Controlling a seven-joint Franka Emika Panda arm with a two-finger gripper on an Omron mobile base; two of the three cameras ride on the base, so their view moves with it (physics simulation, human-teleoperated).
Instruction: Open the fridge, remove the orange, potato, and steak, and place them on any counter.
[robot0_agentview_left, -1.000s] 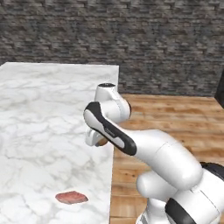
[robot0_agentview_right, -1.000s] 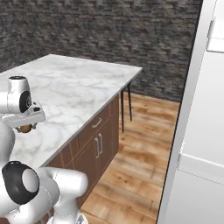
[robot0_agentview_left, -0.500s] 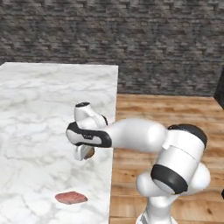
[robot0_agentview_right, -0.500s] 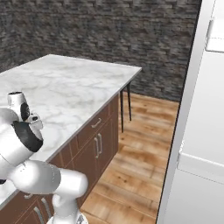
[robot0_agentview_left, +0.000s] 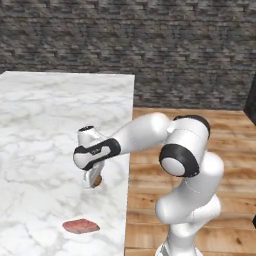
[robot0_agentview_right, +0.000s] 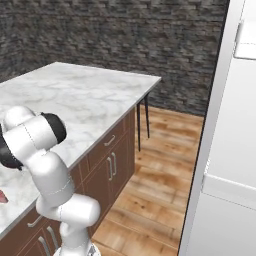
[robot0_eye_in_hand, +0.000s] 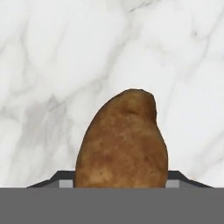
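- Jaws hold the potato (robot0_eye_in_hand: 121, 140) (brown, oval) between them, above the white marble desk (robot0_agentview_left: 45, 115);
- Steak (robot0_agentview_left: 80, 226) lies flat on the desk, near its front edge, apart from the potato

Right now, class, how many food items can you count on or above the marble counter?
2: the steak lies on the counter near its front edge; the potato is in the gripper above it. Others may be hidden.

Brown oval potato (robot0_eye_in_hand: 121, 140) above white marble counter (robot0_agentview_left: 45, 115), pinkish-red steak (robot0_agentview_left: 80, 226) flat near its front edge
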